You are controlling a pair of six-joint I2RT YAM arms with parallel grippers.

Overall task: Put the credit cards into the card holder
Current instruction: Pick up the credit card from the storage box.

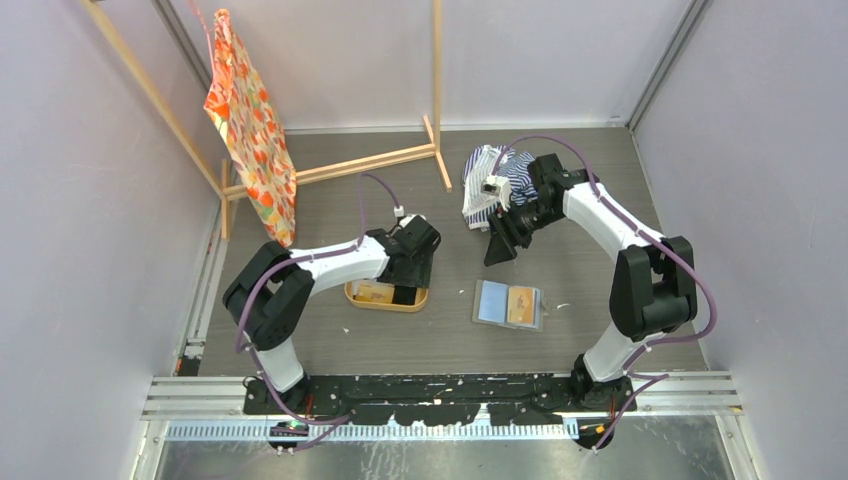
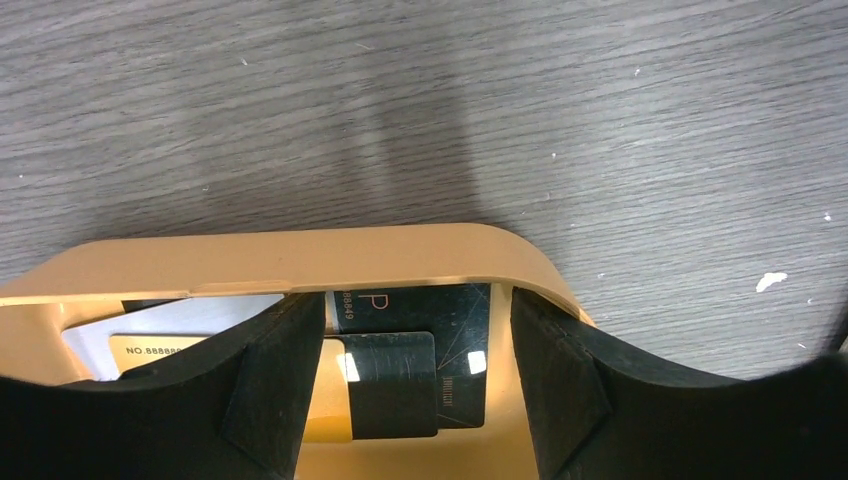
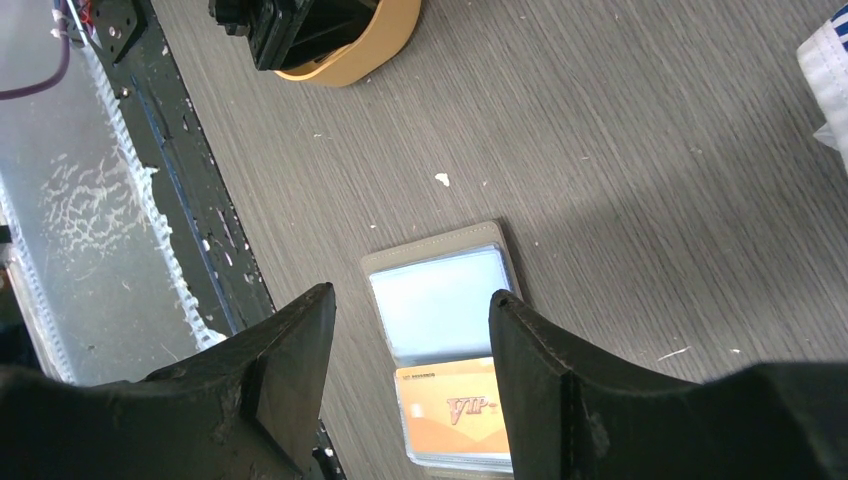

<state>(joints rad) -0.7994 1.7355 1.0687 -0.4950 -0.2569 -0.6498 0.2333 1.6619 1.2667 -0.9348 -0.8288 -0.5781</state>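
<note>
Left gripper [image 2: 415, 330], jaws apart, straddles a black credit card [image 2: 460, 345] in the tray [image 2: 300, 255], nine o'clock of the card holder [image 3: 450, 300]; overlapping cards may snag; right gripper [image 3: 410, 300] likewise apart.

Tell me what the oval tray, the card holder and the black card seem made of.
The oval tray: probably moulded plastic, smooth tan with a slight sheen. The card holder: likely faux leather or fabric, matte grey-beige border, with clear glossy plastic pockets. The black card: glossy plastic, showing reflections and scratches.
</note>
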